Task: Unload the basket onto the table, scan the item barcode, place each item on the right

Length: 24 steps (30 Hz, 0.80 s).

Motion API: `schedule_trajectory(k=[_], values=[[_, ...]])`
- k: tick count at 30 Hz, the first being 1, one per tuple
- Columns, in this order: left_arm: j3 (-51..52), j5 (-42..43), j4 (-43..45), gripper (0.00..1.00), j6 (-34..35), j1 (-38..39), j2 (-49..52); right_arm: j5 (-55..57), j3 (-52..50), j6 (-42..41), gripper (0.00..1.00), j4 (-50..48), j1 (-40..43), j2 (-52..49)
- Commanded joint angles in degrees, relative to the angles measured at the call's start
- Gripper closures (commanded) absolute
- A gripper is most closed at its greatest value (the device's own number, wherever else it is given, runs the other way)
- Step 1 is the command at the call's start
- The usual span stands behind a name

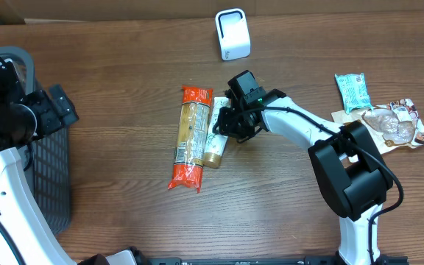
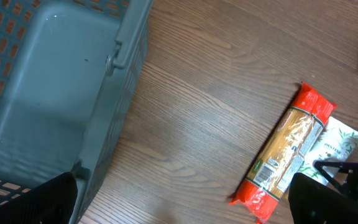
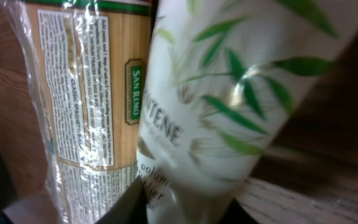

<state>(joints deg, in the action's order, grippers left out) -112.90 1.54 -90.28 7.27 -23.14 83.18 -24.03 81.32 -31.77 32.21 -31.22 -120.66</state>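
So, right gripper (image 1: 235,124) sat on the tube's (image 1: 216,143) upper end, mid-frame. Tube's long axis ran top-to-bottom, just right of the pasta (image 1: 191,136). Couldn't tell whether my jaws had clamped it. Left gripper (image 1: 54,110) wide, far left.

Grey basket (image 1: 54,177), wooden table (image 1: 124,73)

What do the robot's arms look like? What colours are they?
Both arms have white tube-like links and chunky black joints. The right arm has a thin black cable running along it and a small green light near the black right end effector. The left end effector, on the left arm, is black too.
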Motion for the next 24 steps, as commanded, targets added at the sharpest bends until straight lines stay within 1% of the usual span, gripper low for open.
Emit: schedule_trajectory(k=[1,4,6,7,10,14,15,17,20,22,24], values=[[-0.07,0.42,0.13,0.00,-0.85,-0.09,-0.02,-0.28,-0.74,0.04,0.82,0.20,-0.33,-0.13],[-0.07,0.42,0.13,0.00,-0.85,-0.09,-0.02,-0.52,-0.46,0.42,0.90,0.83,-0.17,0.11],[-0.07,0.44,0.11,0.00,-0.85,-0.09,-0.02,-0.50,0.26,2.21,0.95,1.90,0.26,0.83],[-0.07,0.42,0.11,0.00,-0.85,-0.09,-0.02,0.20,1.51,4.59,0.96,4.02,0.76,2.12],[-0.07,0.44,0.13,0.00,-0.85,-0.09,-0.02,5.66,4.39,6.47,0.96,9.64,1.25,5.20],[-0.07,0.44,0.13,0.00,-0.85,-0.09,-0.02,17.05,8.87,7.85,0.96,18.58,0.39,9.31],[-0.07,0.42,0.13,0.00,-0.85,-0.09,-0.02,24.17,10.75,7.80,0.96,22.95,-0.81,9.99],[-0.07,0.42,0.13,0.00,-0.85,-0.09,-0.02,33.66,11.87,7.17,0.96,27.34,-2.62,9.99],[-0.07,0.42,0.13,0.00,-0.85,-0.09,-0.02,48.81,11.85,3.80,0.96,32.98,-5.53,9.35],[-0.07,0.42,0.13,0.01,-0.85,-0.09,-0.02,55.01,11.76,3.04,0.96,35.36,-6.80,8.50],[-0.07,0.42,0.11,0.00,-0.85,-0.09,-0.02,57.07,11.76,3.06,0.96,36.09,-7.43,7.41]])
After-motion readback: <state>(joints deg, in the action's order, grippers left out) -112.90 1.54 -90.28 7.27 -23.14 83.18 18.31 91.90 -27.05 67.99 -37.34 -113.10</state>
